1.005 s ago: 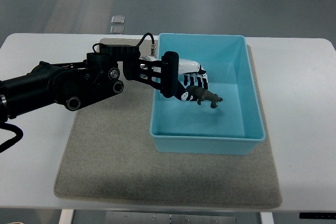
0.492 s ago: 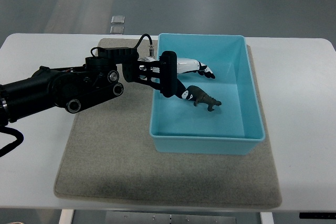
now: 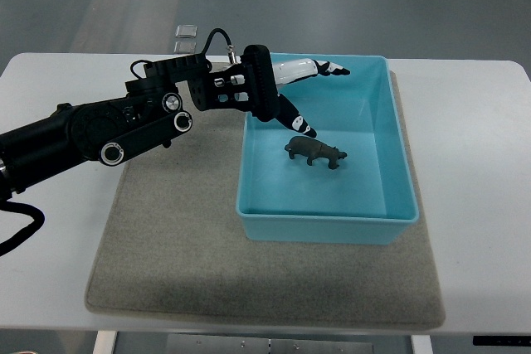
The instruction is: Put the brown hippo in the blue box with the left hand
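The brown hippo stands upright on the floor of the blue box, near its middle. My left hand hovers over the box's far left part, above and to the left of the hippo and apart from it. Its fingers are spread open and hold nothing; the thumb points down toward the hippo. The black left arm comes in from the left edge across the mat.
The blue box sits on a grey felt mat on a white table. Two small grey squares lie on the floor beyond the table's far edge.
My left hand has let go of the hippo, opened its fingers, and lifted up and back toward the box's far rim. The hippo now stands free on the box floor.
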{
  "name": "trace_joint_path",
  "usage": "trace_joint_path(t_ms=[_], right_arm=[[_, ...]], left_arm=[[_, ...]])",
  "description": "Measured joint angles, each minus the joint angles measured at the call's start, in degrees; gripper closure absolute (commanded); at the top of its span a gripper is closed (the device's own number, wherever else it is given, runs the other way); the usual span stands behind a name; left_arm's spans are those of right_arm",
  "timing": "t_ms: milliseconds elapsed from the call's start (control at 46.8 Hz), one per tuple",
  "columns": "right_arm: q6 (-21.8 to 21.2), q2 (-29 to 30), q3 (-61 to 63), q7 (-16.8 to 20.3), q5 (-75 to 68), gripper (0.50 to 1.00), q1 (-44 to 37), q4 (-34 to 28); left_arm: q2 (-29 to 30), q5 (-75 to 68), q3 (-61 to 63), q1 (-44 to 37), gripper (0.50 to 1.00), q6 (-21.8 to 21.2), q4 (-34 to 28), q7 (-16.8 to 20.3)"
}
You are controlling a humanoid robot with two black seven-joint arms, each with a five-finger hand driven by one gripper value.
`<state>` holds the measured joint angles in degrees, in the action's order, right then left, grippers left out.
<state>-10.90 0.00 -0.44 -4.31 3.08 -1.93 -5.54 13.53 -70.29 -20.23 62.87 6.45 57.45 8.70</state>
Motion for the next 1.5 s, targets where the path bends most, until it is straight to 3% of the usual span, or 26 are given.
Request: trace_joint_path(t_ms=[449,706,1005,1497], right_arm=[[0.00,0.00,0.00,0.00,0.00,0.564,0.00,0.00],[0.00,0.00,0.00,0.00,0.00,0.564,0.00,0.00],[0.00,0.00,0.00,0.00,0.00,0.564,0.00,0.00],[0.00,0.00,0.00,0.00,0.00,0.564,0.00,0.00]], left_arm=[[1.53,15.78,-15.57,-4.58,0.506,-2.72,-1.69,-0.04],[1.87,29.21,-23.08,-8.43,0.508,-10.35,-5.48,0.90],[2.15,44.33,-31.06,-15.30,0.508,-10.44,-5.87,0.90],[2.83,45.20,-39.91,-21.63,0.506,-10.93,-6.56,0.99]])
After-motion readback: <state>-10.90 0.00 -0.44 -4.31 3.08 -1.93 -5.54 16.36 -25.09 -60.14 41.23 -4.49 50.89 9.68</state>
